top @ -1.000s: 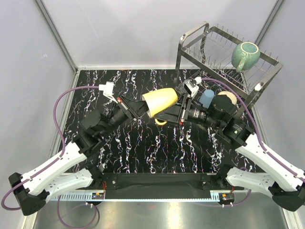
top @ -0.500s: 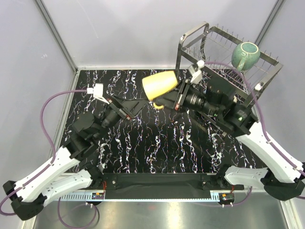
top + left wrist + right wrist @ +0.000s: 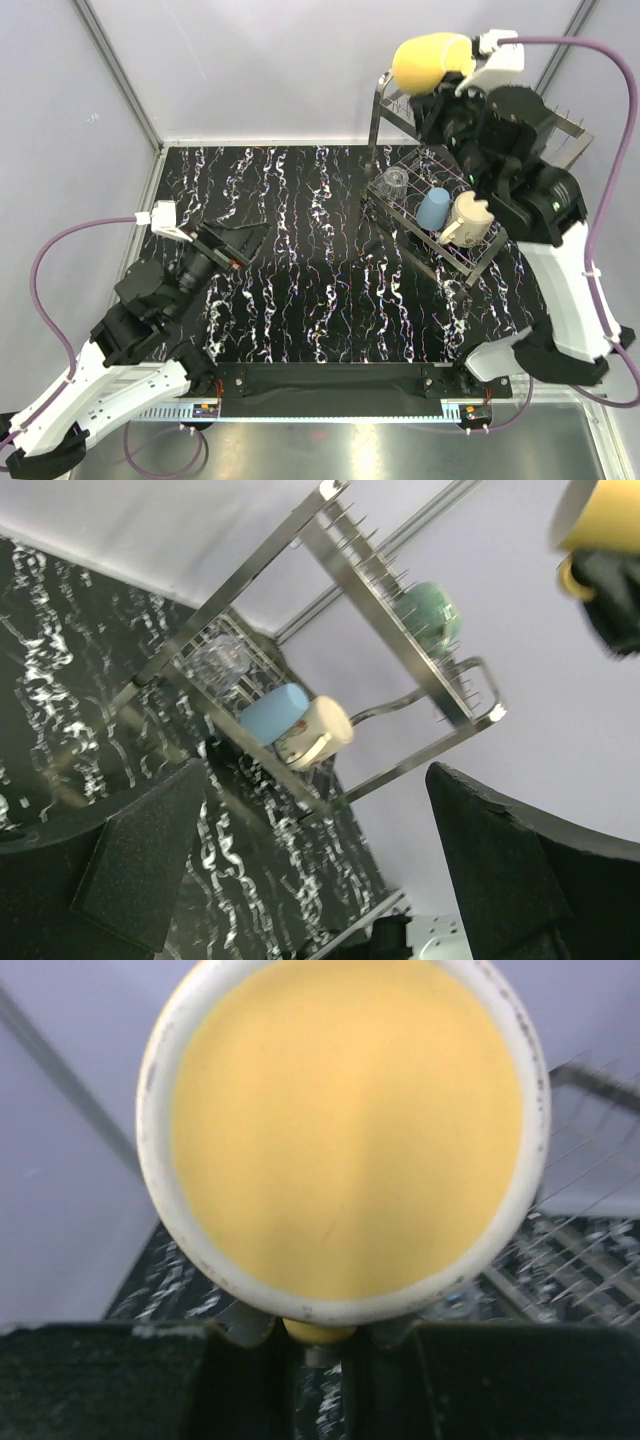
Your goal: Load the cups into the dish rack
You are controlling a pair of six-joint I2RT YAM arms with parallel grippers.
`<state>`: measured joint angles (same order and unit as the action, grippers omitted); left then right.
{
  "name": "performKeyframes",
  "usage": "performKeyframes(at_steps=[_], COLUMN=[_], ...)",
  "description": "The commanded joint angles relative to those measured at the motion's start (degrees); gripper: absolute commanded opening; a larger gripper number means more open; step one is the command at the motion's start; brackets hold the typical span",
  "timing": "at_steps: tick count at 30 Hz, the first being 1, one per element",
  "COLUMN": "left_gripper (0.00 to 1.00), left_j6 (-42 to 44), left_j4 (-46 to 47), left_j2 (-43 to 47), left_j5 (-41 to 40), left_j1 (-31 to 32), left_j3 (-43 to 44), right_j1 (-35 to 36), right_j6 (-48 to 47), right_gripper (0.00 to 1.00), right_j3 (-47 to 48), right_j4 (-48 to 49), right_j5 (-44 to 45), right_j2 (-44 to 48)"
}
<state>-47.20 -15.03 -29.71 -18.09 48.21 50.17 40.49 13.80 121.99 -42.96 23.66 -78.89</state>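
Note:
My right gripper [image 3: 433, 95] is shut on the handle [image 3: 318, 1332] of the yellow mug [image 3: 430, 60], holding it high over the top tier of the dish rack [image 3: 378, 110]. The mug's round underside [image 3: 345, 1130] fills the right wrist view. In the lower tier lie a clear glass tumbler [image 3: 392, 183], a light-blue cup [image 3: 433, 208] and a cream mug [image 3: 470, 218]. The teal mug [image 3: 428, 613] sits on the top tier in the left wrist view; my right arm hides it from above. My left gripper [image 3: 240, 240] stands open and empty over the left of the table.
The rack [image 3: 370, 565] stands at the back right corner of the black marbled table [image 3: 320, 290], close to the grey walls. Metal frame posts [image 3: 120, 75] rise at the back left and back right. The right arm's purple cable [image 3: 610, 170] arcs beside the rack.
The right arm has lifted the yellow mug from mid-table up and back to above the rack. The left gripper let go of the mug, opened wide and drew back to the left.

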Motion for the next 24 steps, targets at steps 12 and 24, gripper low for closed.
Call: performKeyframes(at_steps=[12, 24], left_gripper=[0.99, 0.99], left_j6=[4.64, 11.69], left_j4=[-7.38, -12.40], left_j2=[-2.26, -4.91], left_j5=[4.29, 3.49], left_j1=[0.22, 0.14], left_j3=[0.08, 5.03], right_j1=[-20.79, -29.68], right_j6=[-23.91, -18.46], right_gripper=[0.00, 0.00], right_j3=[30.39, 26.01], right_j4=[0.43, -5.73], right_j5=[-0.54, -7.67], right_j2=[-27.18, -30.26])
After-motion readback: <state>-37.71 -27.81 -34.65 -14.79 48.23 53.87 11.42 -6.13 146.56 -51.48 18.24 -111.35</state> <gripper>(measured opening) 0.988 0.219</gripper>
